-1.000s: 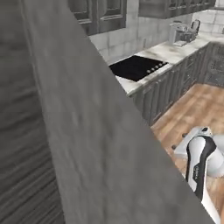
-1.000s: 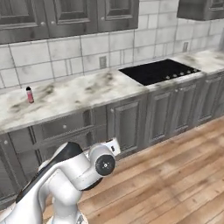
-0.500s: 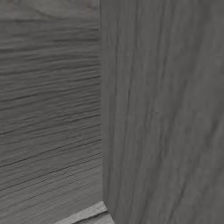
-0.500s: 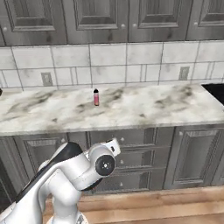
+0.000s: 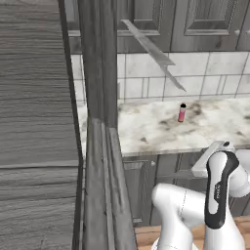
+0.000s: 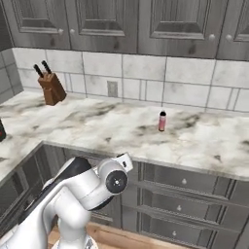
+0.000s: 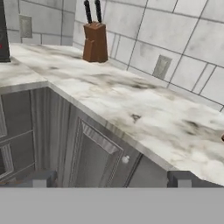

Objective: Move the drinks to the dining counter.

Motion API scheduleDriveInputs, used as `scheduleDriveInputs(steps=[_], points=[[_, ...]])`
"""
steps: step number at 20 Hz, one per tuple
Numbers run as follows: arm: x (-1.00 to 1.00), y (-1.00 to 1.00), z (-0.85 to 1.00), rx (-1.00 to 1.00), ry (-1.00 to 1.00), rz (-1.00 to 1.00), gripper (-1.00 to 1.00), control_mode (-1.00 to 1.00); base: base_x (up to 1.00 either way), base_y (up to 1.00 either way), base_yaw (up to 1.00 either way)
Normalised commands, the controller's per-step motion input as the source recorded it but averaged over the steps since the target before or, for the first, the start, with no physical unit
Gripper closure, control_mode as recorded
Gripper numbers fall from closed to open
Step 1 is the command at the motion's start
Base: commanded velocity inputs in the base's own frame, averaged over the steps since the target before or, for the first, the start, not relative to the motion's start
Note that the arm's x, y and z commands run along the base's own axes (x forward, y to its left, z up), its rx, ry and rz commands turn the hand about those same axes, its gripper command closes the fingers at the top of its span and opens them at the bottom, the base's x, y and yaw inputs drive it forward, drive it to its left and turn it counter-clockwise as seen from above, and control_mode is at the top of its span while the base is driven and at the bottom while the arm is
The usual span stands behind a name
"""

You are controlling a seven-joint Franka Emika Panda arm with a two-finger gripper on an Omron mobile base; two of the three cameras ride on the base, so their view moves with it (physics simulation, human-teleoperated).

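The slim pink bottle (image 5: pixel 182 112) with a dark cap stands upright on the marble wall counter (image 5: pixel 146 129), close to the tiled backsplash; the right base view has the bottle (image 6: pixel 162 121) near mid-counter. My arm is folded low in front of the cabinet drawers, well short of the bottle. In the hand view my gripper (image 7: pixel 111 180) is open, its fingertips (image 7: pixel 40 178) wide apart with nothing between them, facing the counter's edge and a cabinet door. The paper coffee cup and the dining counter are out of view.
A brown knife block (image 6: pixel 51 87) stands at the counter's back left, also in the hand view (image 7: pixel 95 41). A tall dark wood panel (image 5: pixel 49 146) rises close by on the left. A dark appliance (image 7: pixel 3 30) sits at the far left counter end.
The whole picture has shifted, so the base has moved: the cooktop has left the view, and the bottle and knife block now lie ahead and closer. The arm stays folded.
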Motion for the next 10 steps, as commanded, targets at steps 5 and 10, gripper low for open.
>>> scheduleDriveInputs(steps=[5, 10], points=[[0.0, 0.0, 0.0, 0.0, 0.0, 0.0, -1.0, 1.0, 0.07, -0.38, 0.15], [0.0, 0.0, 0.0, 0.0, 0.0, 0.0, -1.0, 1.0, 0.14, -0.61, 0.06]])
